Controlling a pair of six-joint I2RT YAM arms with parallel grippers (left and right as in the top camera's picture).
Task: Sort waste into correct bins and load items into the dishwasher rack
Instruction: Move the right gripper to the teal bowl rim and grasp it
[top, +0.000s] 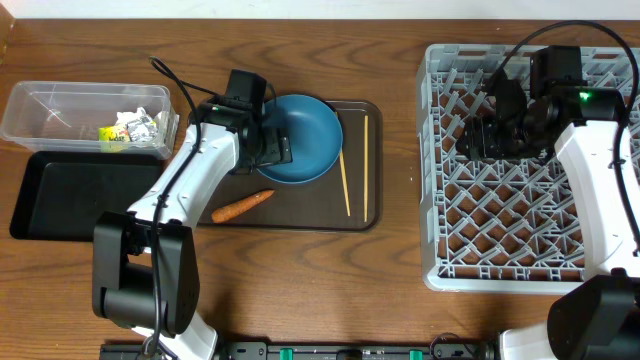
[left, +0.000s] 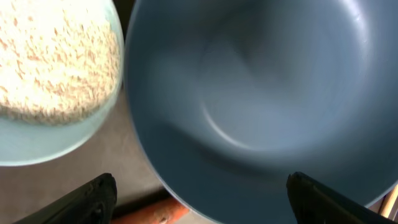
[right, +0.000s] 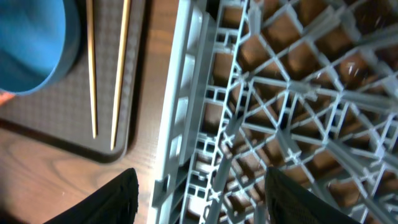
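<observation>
The grey rack (top: 520, 230) stood at the right of the desk (top: 400, 300), the right fingers (top: 476, 138) hanging over it spread and empty, seemingly ready to receive dishes. On the brown tray (top: 310, 207), the left fingers (top: 272, 148) gaped wide, holding nothing, over the big blue bowl (top: 305, 135), probably lining up its rim; chopsticks (top: 344, 180) and carrot (top: 243, 206) lay beside it.

This looks like a robotics lab staged as a kitchen clean-up: a left arm (top: 190, 175) and a right arm (top: 592, 165) stand at the near edge of a wood-grain desk (top: 400, 290), with black cables (top: 172, 80) trailing from them. A grey rack (top: 432, 150) sits straight on the desk. A clear tub (top: 40, 110) and a black tray (top: 70, 195) lie beside a brown tray (top: 300, 215) carrying a bowl (top: 310, 135), chopsticks (top: 346, 185) and a carrot (top: 242, 206).
</observation>
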